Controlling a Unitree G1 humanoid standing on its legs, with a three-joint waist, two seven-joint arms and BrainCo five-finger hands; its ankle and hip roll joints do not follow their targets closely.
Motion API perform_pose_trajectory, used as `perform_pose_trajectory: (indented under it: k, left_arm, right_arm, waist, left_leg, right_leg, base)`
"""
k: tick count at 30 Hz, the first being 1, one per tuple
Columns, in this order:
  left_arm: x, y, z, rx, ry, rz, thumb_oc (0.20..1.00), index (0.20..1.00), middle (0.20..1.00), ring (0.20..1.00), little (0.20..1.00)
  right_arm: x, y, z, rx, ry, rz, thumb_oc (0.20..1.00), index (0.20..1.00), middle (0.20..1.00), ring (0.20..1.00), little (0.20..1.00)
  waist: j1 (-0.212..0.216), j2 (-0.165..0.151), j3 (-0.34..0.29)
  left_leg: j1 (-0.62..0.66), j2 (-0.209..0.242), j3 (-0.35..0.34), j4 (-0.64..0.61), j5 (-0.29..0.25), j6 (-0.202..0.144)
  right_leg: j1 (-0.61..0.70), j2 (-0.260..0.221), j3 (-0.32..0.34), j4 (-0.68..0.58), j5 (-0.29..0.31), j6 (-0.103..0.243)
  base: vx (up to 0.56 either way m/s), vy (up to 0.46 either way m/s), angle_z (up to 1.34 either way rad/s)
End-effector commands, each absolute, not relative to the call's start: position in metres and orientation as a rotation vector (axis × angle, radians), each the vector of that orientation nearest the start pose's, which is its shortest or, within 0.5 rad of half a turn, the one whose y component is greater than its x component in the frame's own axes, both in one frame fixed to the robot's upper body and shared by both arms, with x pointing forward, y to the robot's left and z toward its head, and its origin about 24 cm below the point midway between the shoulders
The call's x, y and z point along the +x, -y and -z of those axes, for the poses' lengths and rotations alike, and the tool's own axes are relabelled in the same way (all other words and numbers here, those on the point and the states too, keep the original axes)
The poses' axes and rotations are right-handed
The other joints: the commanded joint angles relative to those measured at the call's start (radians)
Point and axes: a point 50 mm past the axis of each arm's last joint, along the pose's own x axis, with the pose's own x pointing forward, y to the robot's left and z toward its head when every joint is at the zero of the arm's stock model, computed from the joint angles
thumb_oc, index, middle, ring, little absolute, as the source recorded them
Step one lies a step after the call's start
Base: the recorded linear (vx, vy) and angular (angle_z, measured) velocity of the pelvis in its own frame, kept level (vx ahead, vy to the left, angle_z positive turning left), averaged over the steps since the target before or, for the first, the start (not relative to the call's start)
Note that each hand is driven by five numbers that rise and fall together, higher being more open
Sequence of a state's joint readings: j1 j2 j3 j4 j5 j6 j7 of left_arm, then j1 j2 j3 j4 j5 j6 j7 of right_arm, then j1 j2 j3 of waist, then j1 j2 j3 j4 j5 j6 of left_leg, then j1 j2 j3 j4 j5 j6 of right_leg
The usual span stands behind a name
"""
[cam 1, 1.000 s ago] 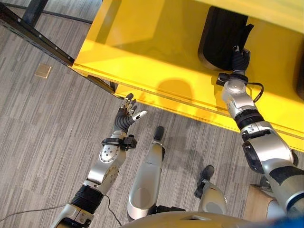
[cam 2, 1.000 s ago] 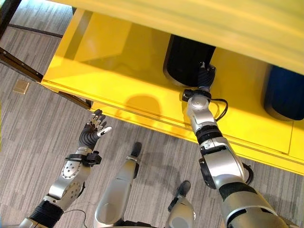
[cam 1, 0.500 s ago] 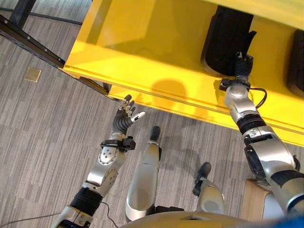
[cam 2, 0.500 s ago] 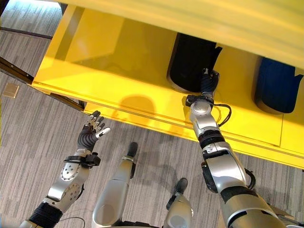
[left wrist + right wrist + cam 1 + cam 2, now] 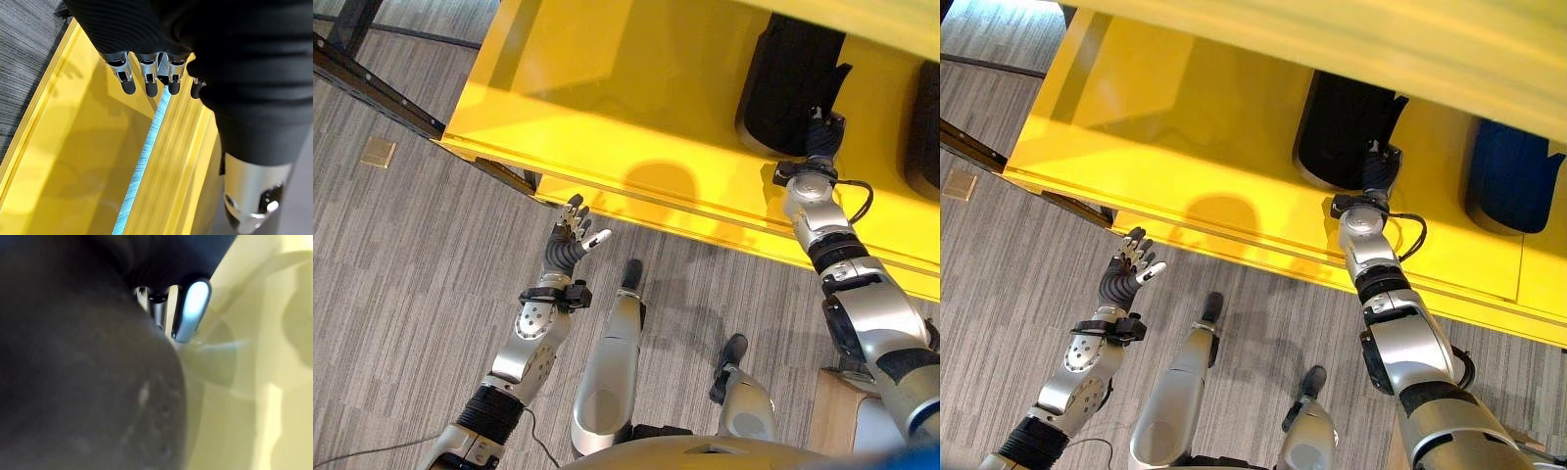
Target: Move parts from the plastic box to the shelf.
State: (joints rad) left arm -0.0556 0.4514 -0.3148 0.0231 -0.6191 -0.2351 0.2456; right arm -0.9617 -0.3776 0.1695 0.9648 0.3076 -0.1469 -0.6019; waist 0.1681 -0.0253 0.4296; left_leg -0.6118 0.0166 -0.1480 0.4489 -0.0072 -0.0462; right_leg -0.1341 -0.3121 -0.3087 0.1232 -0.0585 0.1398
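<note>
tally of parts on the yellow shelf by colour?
Black part, at the right hand: 1
Dark blue part: 1
Total: 2

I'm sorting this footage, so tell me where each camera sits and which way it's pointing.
Left eye view: on the head, looking down at the yellow shelf and floor; both arms show.
Right eye view: same, slightly offset; right hand at the black part, left hand raised over the floor.
Left wrist view: along straight fingers toward the shelf.
Right wrist view: pressed close against the black part.
Both eyes share the whole scene.
</note>
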Motion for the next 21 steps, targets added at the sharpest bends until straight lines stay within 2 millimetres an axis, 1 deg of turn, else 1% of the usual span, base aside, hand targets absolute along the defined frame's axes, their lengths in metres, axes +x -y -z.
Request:
perform_pose_trajectory:
  k: [1,6,7,8,15,21]
  left_arm:
    - [0.2542,-0.1777,-0.0715,-0.219,0.170,0.020,1.000,1.000,1.000,1.000,1.000]
    - [0.2538,-0.1793,-0.0714,-0.218,0.169,0.017,1.000,1.000,1.000,1.000,1.000]
    - [0.2537,-0.1792,-0.0710,-0.219,0.167,0.017,1.000,1.000,1.000,1.000,1.000]
    - [0.2537,-0.1804,-0.0702,-0.218,0.165,0.012,1.000,1.000,1.000,1.000,1.000]
    - [0.2529,-0.1825,-0.0688,-0.217,0.160,0.000,1.000,1.000,1.000,1.000,1.000]
    - [0.2515,-0.1846,-0.0676,-0.218,0.157,-0.013,1.000,1.000,1.000,1.000,1.000]
  right_arm:
    - [0.3903,0.2516,-0.1548,-0.200,0.114,0.664,0.200,0.200,0.200,0.200,0.200]
    - [0.3901,0.2528,-0.1518,-0.208,0.099,0.664,0.200,0.200,0.200,0.200,0.200]
    - [0.3898,0.2535,-0.1497,-0.200,0.089,0.667,0.247,0.247,0.247,0.247,0.247]
    - [0.3898,0.2528,-0.1498,-0.190,0.092,0.668,1.000,1.000,1.000,1.000,1.000]
    - [0.3880,0.2483,-0.1508,-0.189,0.124,0.662,1.000,1.000,1.000,1.000,1.000]
    - [0.3834,0.2481,-0.1565,-0.216,0.181,0.677,1.000,1.000,1.000,1.000,1.000]
  waist:
    - [0.012,0.032,0.034]
    - [0.009,0.030,0.035]
    - [0.008,0.030,0.034]
    - [0.006,0.029,0.035]
    - [-0.001,0.026,0.035]
    - [-0.005,0.022,0.027]
  left_leg:
    - [0.079,0.020,0.016,-0.113,-0.015,0.001]
    - [0.082,0.024,0.017,-0.116,-0.014,0.003]
    - [0.082,0.024,0.018,-0.116,-0.014,0.003]
    - [0.085,0.025,0.019,-0.116,-0.015,0.002]
    - [0.086,0.029,0.022,-0.115,-0.014,0.003]
    - [0.086,0.031,0.022,-0.121,-0.014,0.003]
  right_leg:
    - [-0.029,0.004,0.035,0.116,-0.035,0.002]
    - [-0.032,0.007,0.038,0.119,-0.033,0.002]
    - [-0.031,0.007,0.038,0.118,-0.033,0.001]
    - [-0.030,0.008,0.040,0.120,-0.034,0.001]
    - [-0.033,0.009,0.044,0.117,-0.030,0.002]
    - [-0.032,0.011,0.043,0.111,-0.027,0.005]
  base:
    - [0.00,0.000,0.00]
    - [0.00,0.000,0.00]
    - [0.00,0.000,0.00]
    - [0.00,0.000,0.00]
    - [0.00,-0.002,-0.02]
    - [0.00,-0.003,-0.01]
